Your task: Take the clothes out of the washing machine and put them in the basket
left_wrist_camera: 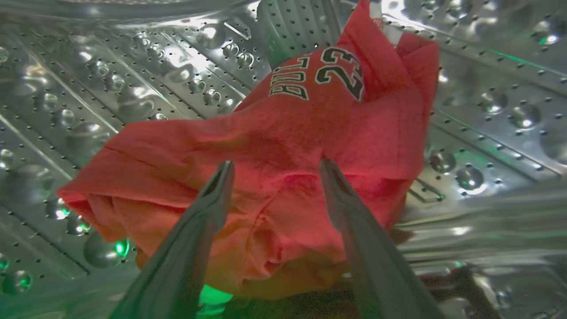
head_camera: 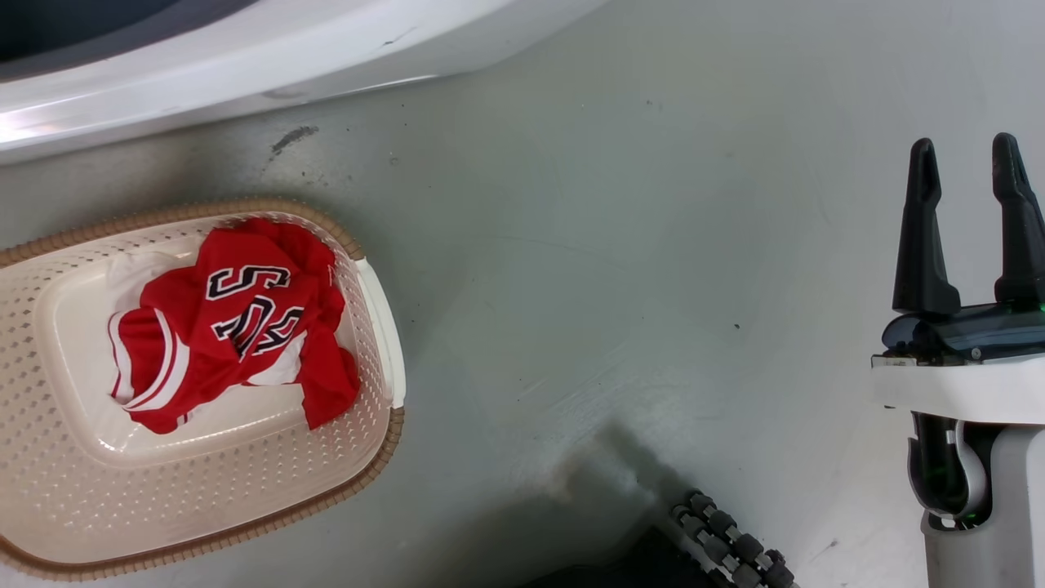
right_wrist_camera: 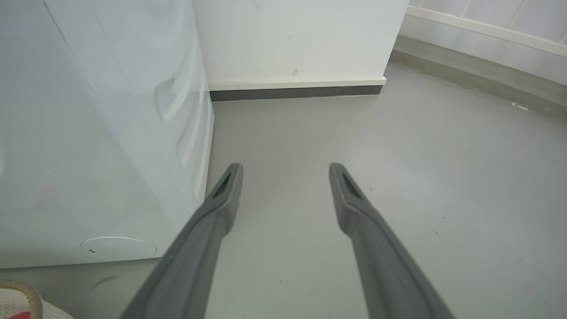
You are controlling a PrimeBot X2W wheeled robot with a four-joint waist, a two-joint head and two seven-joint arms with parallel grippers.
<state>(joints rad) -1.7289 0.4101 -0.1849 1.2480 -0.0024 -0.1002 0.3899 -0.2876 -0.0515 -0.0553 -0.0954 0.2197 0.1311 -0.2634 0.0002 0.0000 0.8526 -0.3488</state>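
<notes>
In the left wrist view a crumpled red jersey with the number 23 lies inside the washing machine's perforated steel drum. My left gripper is open, its two fingers spread over the cloth just in front of it. Another red jersey lies in the cream basket at the left of the head view. The washing machine's white front runs along the top there. My right gripper stands open over bare floor at the right, holding nothing; its fingers point along the floor beside the washer's side.
Grey floor spreads between the basket and my right arm. A black ribbed part of the robot's base shows at the bottom. In the right wrist view a white wall with a dark skirting stands behind the washer, and the basket's rim peeks in.
</notes>
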